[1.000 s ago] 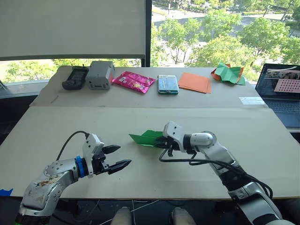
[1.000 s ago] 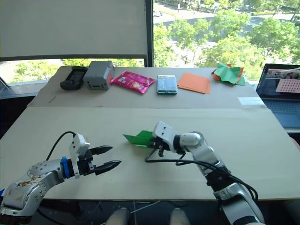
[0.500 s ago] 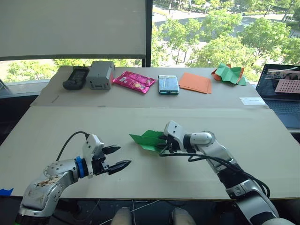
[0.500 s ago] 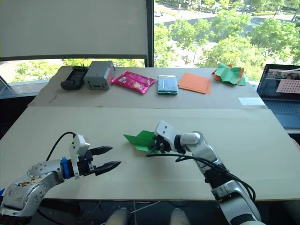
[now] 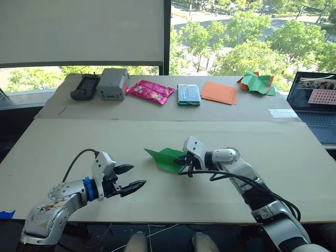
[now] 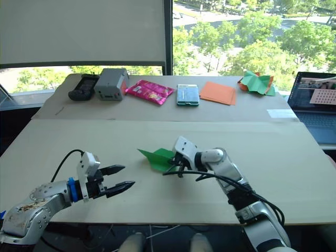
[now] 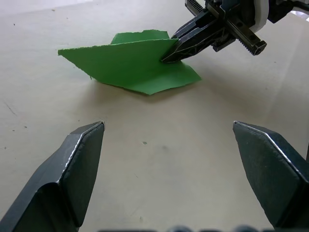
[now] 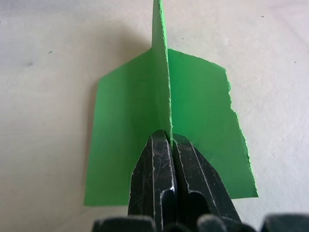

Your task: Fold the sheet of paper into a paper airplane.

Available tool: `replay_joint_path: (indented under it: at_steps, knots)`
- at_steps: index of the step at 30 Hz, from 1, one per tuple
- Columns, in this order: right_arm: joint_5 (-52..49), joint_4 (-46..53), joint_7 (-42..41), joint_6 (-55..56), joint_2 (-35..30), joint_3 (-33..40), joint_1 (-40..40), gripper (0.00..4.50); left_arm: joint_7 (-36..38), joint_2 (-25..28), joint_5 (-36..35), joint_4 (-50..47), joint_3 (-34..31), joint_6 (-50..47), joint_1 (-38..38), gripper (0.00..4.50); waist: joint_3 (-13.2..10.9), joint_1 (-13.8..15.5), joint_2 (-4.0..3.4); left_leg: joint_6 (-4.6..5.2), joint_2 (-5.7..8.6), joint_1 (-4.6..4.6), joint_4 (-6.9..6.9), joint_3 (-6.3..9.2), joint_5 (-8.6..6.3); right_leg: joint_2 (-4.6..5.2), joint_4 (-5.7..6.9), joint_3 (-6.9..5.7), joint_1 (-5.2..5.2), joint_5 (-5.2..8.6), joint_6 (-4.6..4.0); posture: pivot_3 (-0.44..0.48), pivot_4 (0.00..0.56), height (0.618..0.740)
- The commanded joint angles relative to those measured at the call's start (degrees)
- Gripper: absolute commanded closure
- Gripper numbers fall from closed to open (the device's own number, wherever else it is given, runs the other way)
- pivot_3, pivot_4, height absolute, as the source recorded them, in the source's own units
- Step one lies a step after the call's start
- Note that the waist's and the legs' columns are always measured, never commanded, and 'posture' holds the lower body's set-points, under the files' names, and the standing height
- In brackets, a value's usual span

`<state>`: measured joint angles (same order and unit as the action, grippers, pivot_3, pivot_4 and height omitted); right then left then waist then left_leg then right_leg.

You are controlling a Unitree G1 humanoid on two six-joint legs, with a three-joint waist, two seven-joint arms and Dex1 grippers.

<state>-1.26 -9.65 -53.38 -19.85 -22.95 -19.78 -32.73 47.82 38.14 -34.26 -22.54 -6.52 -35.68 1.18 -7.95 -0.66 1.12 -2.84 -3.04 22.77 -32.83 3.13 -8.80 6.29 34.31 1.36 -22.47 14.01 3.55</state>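
Pinching the paper airplane [image 5: 167, 158] between closed fingers, the right gripper [image 5: 183, 161] now holds it lower over the table [image 5: 294, 157] than before; the left gripper [image 5: 132, 177] stays open nearby.

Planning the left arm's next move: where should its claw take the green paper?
Probably the pointed tip of the sheet of paper, coming in from the robot's left. The right claw already pinches the raised fold at the other end, and the open left claw faces the tip.
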Motion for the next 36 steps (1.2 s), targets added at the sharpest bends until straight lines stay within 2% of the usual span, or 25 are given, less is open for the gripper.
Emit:
replay_joint_path:
  at_steps: [1, 6, 9, 13, 15, 19, 29, 33, 36]
  knots:
    - [-2.5, 7.5, 2.0, -4.8, 0.3, 3.8, -0.6, 4.48, -0.7, -0.3, -2.7, -3.7, -0.7, -1.1, -3.1, 0.0, 0.0, 0.0, 0.0, 0.0, 0.0, 0.0, 0.0, 0.0, 0.0, 0.0, 0.01, 0.0, 0.02, 0.0, 0.0, 0.0, 0.15, 0.706]
    - [-4.5, 16.5, 12.0, -17.5, 1.7, 12.3, 1.7, 4.48, -1.5, -0.9, -3.7, -5.1, 0.9, -2.5, -6.2, 0.0, 0.0, 0.1, 0.01, 0.02, 0.01, -0.03, -0.01, 0.01, 0.01, -0.01, 0.09, 0.0, 0.14, -0.01, 0.01, 0.0, 0.15, 0.706]
    - [-0.6, 19.2, 23.2, -27.0, 2.3, 18.3, 2.6, 4.48, -1.7, -1.0, -4.0, -6.2, 2.0, -2.8, -7.1, 0.0, 0.0, 0.1, 0.0, -0.02, 0.01, -0.07, -0.02, 0.0, -0.01, 0.0, 0.09, 0.0, 0.15, 0.0, 0.01, 0.0, 0.15, 0.706]
    - [3.4, 19.5, 37.5, -38.9, 4.0, 29.2, 3.5, 4.48, -2.5, -2.3, -4.7, -7.4, 4.4, -3.6, -9.8, 0.0, 0.0, 0.7, 0.0, -0.03, 0.02, -0.03, -0.03, 0.0, -0.02, 0.01, 0.09, 0.0, 0.13, -0.01, 0.0, 0.0, 0.15, 0.706]
    - [4.9, 18.5, 41.3, -40.9, 3.4, 31.6, 4.1, 4.48, -2.9, -2.9, -4.6, -7.7, 5.5, -3.9, -10.4, 0.0, 0.0, 1.0, -0.01, -0.02, 0.03, 0.04, -0.07, 0.0, -0.01, 0.01, 0.08, 0.0, 0.12, -0.01, 0.0, 0.0, 0.15, 0.706]
    - [5.3, 16.1, 43.9, -41.8, 1.7, 33.3, 4.8, 4.48, -3.1, -3.4, -4.7, -8.3, 6.9, -4.2, -10.8, 0.0, 0.0, 0.5, -0.11, 0.05, 0.03, 0.07, -0.11, -0.01, 0.03, 0.01, 0.04, 0.02, 0.19, -0.01, 0.01, 0.0, 0.15, 0.706]
    - [2.4, 14.0, 42.0, -41.3, 0.6, 31.6, 6.2, 4.48, -3.2, -3.0, -4.7, -8.6, 7.3, -4.1, -11.2, 0.0, 0.0, -0.4, -0.12, 0.16, 0.03, 0.07, -0.1, 0.02, 0.1, -0.04, 0.18, 0.1, 0.22, 0.0, 0.01, 0.0, 0.15, 0.706]
    - [1.6, 13.8, 41.2, -39.6, -0.2, 31.2, 6.9, 3.25, -3.3, -2.8, -4.6, -9.2, 7.4, -4.3, -11.2, 0.0, 0.0, -0.2, -0.12, 0.16, 0.04, 0.08, -0.11, 0.02, 0.1, -0.04, 0.1, 0.1, 0.21, 0.0, 0.01, 0.0, 0.15, 0.706]
    - [1.0, 15.0, 41.3, -38.5, -0.6, 32.5, 6.1, 2.16, -3.4, -2.5, -4.6, -9.2, 7.2, -4.5, -11.5, 0.0, 0.0, -0.1, -0.15, 0.15, 0.05, 0.08, -0.11, 0.02, 0.09, -0.03, 0.09, 0.1, 0.17, 0.0, 0.01, 0.0, 0.15, 0.706]
